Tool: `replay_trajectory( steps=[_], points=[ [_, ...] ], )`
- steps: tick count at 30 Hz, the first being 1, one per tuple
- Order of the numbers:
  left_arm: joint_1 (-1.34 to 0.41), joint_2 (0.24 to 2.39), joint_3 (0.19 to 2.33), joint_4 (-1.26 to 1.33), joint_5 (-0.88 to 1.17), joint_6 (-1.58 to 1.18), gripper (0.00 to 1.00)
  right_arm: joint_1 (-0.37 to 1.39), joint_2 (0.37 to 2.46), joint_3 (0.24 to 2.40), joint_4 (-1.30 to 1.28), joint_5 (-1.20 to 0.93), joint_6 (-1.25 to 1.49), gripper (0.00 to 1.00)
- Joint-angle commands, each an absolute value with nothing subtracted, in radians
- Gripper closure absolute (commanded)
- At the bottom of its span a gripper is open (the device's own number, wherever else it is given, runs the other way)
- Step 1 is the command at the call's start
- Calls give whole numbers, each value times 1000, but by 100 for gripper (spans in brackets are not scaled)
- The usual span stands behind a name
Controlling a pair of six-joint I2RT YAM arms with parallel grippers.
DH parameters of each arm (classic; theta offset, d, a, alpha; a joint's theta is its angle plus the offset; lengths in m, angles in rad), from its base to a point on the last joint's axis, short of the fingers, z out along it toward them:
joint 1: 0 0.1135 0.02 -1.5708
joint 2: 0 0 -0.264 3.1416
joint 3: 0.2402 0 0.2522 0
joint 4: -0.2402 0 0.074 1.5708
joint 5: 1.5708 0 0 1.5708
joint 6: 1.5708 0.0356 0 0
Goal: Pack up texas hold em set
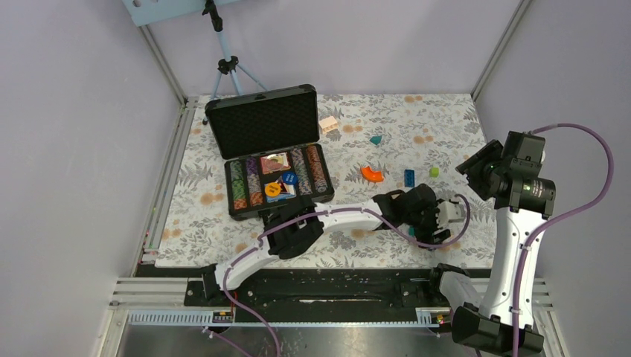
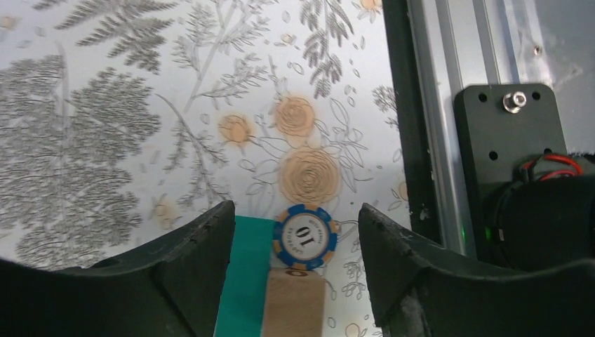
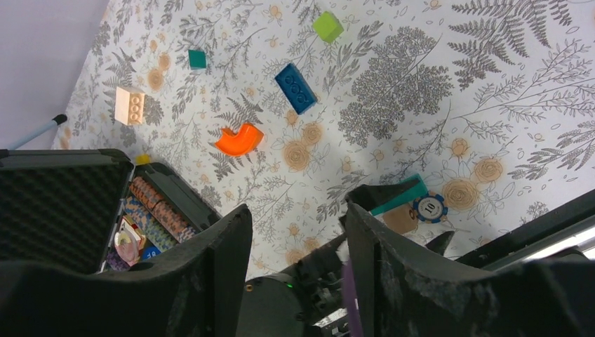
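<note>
The black briefcase (image 1: 260,120) lies open at the back left, with rows of striped chips (image 1: 242,186), a card deck (image 1: 274,161) and small round discs (image 1: 288,178) in its tray. It also shows in the right wrist view (image 3: 67,200). A loose blue "10" poker chip (image 2: 304,235) lies on the table against a teal block (image 2: 242,281) and a tan piece (image 2: 295,305). My left gripper (image 2: 296,209) is open, low over the table, its jaws either side of the chip (image 3: 429,207) without touching it. My right gripper (image 3: 296,209) is open and empty, raised at the right (image 1: 472,165).
An orange curved block (image 3: 238,139), blue brick (image 3: 295,88), green cube (image 3: 328,26), teal cube (image 3: 197,59) and cream brick (image 3: 130,105) lie scattered on the floral table. The black rail (image 2: 414,140) and the right arm's base (image 2: 512,133) lie just beside the left gripper.
</note>
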State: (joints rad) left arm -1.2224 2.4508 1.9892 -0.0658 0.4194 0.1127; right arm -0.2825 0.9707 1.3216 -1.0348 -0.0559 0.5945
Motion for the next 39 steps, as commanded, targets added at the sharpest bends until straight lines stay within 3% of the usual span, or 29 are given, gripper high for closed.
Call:
replay_trajectory(
  steps=[1, 3, 5, 13, 23, 32, 39],
  points=[
    [-1239, 2471, 2048, -82, 430, 171, 25, -284, 972, 1296, -1001, -89, 573, 41],
    [-1240, 2481, 2057, -84, 439, 172, 13, -285, 974, 1290, -999, -92, 571, 41],
    [-1241, 2495, 2071, -86, 440, 169, 10, -285, 976, 1284, -997, -95, 567, 41],
    [-1247, 2520, 2084, -80, 439, 194, 20, -285, 986, 1272, -988, -101, 558, 41],
    [-1258, 2522, 2123, -195, 469, 316, 61, -285, 998, 1276, -989, -102, 554, 41],
    [-1229, 2443, 1968, -170, 472, 318, 59, -285, 991, 1275, -984, -119, 557, 41],
    [-1173, 2394, 1871, -159, 481, 290, 65, -285, 987, 1254, -961, -161, 575, 41]
  ],
)
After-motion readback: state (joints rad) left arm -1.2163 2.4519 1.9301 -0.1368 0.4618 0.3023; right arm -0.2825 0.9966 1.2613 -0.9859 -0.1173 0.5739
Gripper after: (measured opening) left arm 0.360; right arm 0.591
